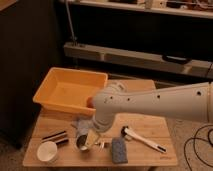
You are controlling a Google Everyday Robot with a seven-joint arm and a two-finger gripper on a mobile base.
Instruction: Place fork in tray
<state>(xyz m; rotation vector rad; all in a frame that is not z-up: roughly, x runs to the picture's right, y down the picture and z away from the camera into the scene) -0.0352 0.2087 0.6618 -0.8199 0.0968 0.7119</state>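
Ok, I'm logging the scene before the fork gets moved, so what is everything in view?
table: one, light wood, under everything
tray: one, yellow-orange, table's back left
white cup: one, white, front left corner
dark sticks: two, dark, behind the white cup
metal cup: one, silvery, right of the white cup
rag: one, grey, behind the metal cup
fork: one, silvery, right of the metal cup
pad: one, grey-blue, front edge, middle
white-handled tool: one, white with black tip, front right
arm: one, white, from the right edge
gripper: one, pale, well above the table, by the metal cup
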